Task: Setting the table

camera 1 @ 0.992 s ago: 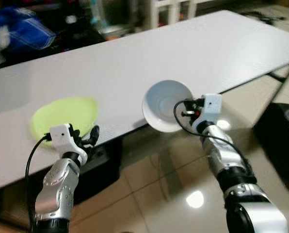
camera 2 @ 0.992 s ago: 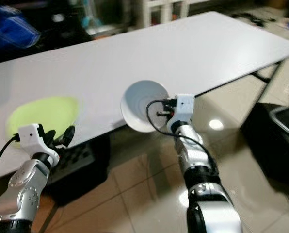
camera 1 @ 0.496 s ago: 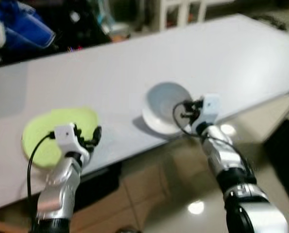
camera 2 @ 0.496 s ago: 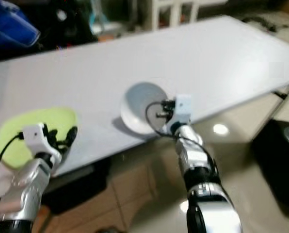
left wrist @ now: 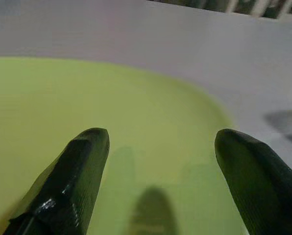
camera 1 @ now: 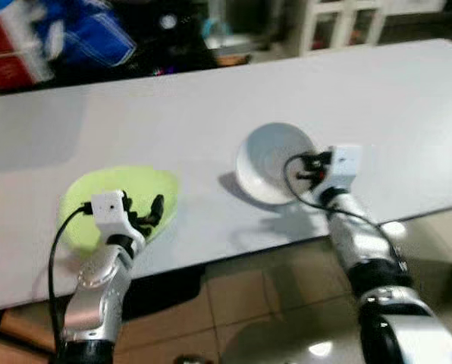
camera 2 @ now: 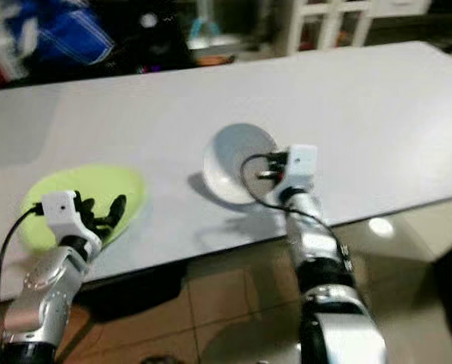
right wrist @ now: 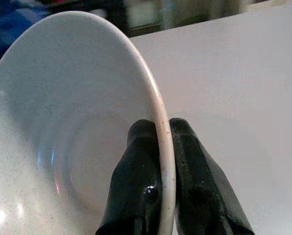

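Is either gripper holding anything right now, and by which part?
The right gripper pinches the white bowl by its rim, one finger inside and one outside. The left gripper is open above the green plate, holding nothing.

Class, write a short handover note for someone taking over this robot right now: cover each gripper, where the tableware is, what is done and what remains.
Right gripper: jaws shut on the rim of the round white ceramic bowl, which is tilted above the long white table, near its front edge.
Left gripper: jaws open, over the flat lime-green plate, not gripping it.
Done: the plate lies on the table.
Left: lower the bowl flat onto the table and release it; probably withdraw the left gripper.
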